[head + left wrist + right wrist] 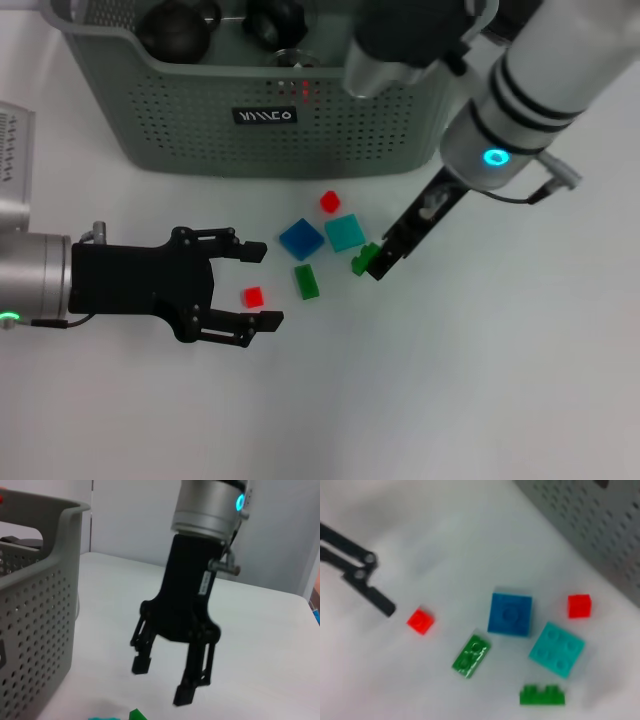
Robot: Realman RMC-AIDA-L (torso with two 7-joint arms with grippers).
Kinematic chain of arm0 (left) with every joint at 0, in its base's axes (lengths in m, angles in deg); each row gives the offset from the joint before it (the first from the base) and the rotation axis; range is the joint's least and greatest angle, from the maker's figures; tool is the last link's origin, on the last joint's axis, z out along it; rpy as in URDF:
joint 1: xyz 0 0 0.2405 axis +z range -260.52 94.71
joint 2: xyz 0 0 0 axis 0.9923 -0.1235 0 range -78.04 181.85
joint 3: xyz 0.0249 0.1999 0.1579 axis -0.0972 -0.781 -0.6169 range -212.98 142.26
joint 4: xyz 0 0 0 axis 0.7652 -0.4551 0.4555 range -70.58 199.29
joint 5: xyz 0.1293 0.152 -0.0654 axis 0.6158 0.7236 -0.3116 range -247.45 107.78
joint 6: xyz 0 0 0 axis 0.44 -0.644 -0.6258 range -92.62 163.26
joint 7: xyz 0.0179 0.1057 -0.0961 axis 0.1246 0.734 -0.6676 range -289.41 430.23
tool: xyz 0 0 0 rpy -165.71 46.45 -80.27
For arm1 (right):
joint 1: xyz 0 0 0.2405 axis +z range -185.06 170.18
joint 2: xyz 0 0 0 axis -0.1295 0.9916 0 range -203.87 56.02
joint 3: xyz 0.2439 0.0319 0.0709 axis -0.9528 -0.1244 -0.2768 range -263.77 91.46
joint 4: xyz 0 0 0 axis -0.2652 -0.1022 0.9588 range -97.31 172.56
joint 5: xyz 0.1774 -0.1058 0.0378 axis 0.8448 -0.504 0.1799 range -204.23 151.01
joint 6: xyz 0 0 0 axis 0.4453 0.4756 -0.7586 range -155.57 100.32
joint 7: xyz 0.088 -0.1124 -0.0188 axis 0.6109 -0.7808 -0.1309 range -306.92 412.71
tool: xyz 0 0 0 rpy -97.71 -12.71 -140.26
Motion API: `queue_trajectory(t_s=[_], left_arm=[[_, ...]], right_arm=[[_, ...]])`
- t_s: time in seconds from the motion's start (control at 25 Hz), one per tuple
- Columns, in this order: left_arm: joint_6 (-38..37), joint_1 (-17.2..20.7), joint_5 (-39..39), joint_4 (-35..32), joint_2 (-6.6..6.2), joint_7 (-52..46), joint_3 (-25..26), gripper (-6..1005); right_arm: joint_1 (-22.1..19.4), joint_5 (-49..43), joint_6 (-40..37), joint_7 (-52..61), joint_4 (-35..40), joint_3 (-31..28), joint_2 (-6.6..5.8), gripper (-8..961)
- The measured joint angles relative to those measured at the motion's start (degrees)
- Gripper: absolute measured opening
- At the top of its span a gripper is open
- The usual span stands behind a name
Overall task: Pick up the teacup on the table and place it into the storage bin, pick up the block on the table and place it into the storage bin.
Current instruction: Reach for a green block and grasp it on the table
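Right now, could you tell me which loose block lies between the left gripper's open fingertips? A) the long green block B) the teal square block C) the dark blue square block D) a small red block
D. In the head view the left gripper is open low over the table, and the small red block lies between its fingertips; the other blocks lie farther toward the right gripper.

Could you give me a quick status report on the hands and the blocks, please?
Left hand open beside small red block. Right hand open, low over green block. Six blocks on table, none gripped. Storage bin behind; path clear.
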Motion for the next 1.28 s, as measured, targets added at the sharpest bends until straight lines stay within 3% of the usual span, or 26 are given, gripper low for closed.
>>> queue_trajectory(t_s=[0.52, 1.28], left_arm=[[0.14, -0.12, 0.02, 0.00, 0.00, 0.02, 0.00, 846], [0.42, -0.12, 0.02, 0.36, 0.01, 0.02, 0.00, 847]], right_arm=[[3.84, 5.91, 9.96, 1.68, -9.14, 6.32, 0.11, 858], [4.32, 8.27, 15.60, 2.05, -12.40, 12.19, 0.57, 849]])
